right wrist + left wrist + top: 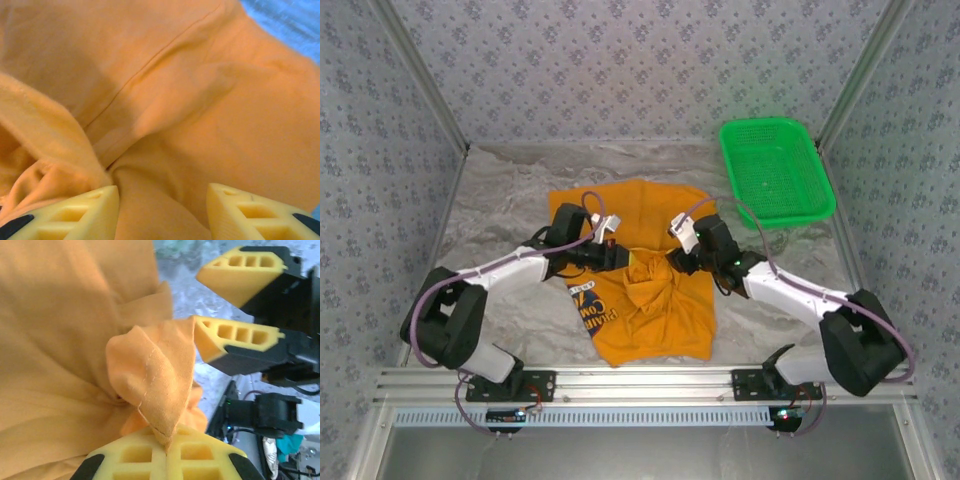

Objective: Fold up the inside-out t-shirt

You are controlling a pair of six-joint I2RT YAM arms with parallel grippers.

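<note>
T-shirt (660, 322) orange, bunched at centre

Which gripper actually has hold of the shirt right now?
The left gripper: its fingers are pinched shut on a fold of the t-shirt. The right gripper has fingers apart.

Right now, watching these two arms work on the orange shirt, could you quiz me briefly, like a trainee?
1. True or false: the left gripper is shut on a fold of the t-shirt.
2. The right gripper is: A open; B shut on cloth; C shut on nothing.
3. Which thing on the table does neither gripper touch?
Key: 1 true. 2 A. 3 the green basket.
</note>
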